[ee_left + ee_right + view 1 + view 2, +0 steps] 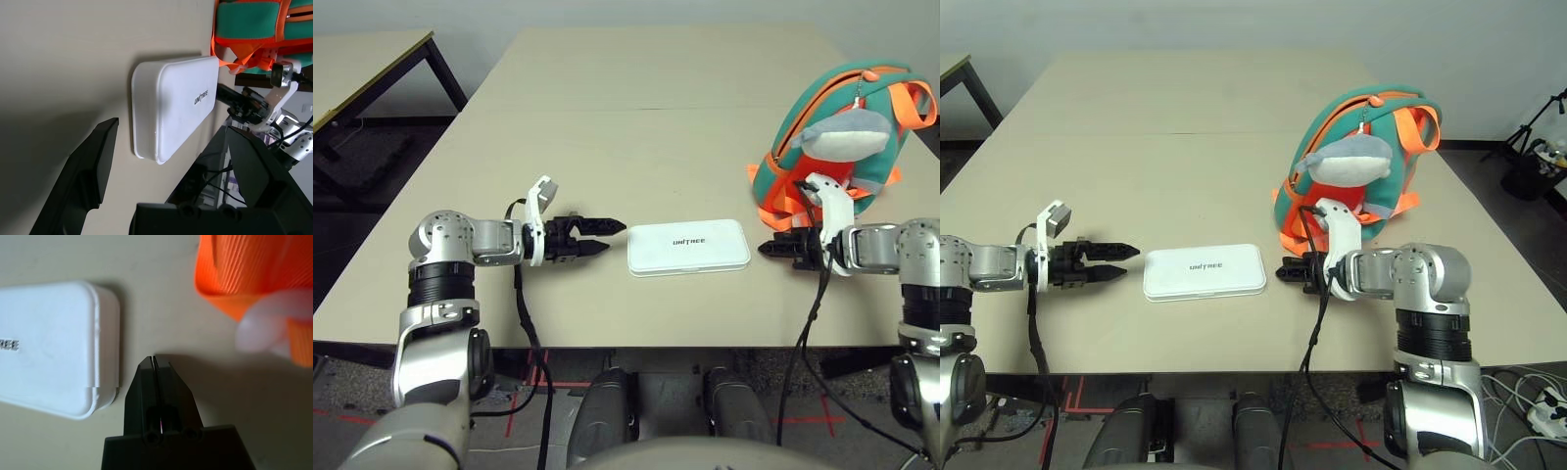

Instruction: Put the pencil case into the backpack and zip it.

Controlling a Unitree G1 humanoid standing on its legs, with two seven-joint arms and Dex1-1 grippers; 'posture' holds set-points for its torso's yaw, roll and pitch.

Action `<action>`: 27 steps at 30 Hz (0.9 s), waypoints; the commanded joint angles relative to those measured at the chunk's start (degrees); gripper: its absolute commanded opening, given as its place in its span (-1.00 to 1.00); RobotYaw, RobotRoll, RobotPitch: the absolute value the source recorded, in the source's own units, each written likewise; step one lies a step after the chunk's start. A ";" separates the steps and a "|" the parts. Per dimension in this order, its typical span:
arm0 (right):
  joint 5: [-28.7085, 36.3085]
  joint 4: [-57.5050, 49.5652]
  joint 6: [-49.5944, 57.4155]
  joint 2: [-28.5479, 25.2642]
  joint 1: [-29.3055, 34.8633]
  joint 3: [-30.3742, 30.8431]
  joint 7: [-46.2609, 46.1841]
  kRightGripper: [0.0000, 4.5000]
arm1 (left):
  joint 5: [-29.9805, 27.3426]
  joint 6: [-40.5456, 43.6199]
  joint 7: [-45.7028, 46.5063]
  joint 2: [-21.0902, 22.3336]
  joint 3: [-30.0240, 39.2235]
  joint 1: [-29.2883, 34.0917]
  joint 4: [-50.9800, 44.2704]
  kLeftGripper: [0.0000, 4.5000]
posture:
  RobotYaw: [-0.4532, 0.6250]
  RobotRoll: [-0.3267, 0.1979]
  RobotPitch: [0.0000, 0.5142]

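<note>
The white pencil case (688, 247) with dark lettering lies flat on the table, near its front edge. My left gripper (612, 237) stands open just left of the case, fingertips a short gap from its end; its wrist view shows the case (171, 105) ahead of the spread fingers. My right gripper (766, 249) is shut with nothing in it, just right of the case (54, 345), tips close to that end. The teal and orange backpack (847, 127) stands upright at the back right, behind my right gripper, with a grey plush fish charm (847, 134) hanging on its front.
The tan table (607, 117) stretches bare behind the case. A second table (362, 59) stands apart at the far left. Orange straps (254, 274) from the backpack lie on the table close beside my right gripper.
</note>
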 commanded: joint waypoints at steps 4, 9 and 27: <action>-3.12 0.84 -1.68 2.05 -0.91 1.09 1.09 -0.98 | 5.47 0.35 -1.43 -2.29 -2.34 -0.38 2.23 1.00 | -0.13 0.25 -0.63; -3.80 -0.81 -0.60 3.64 -0.66 0.89 1.35 -0.98 | 8.86 -0.42 -3.57 -3.90 -3.15 -1.16 4.35 1.00 | -0.15 0.25 -0.65; -6.86 -4.99 1.46 12.17 -1.81 1.25 0.67 -0.98 | 16.35 -0.52 -10.12 -6.54 -5.09 -1.50 4.97 1.00 | -0.15 0.25 -0.66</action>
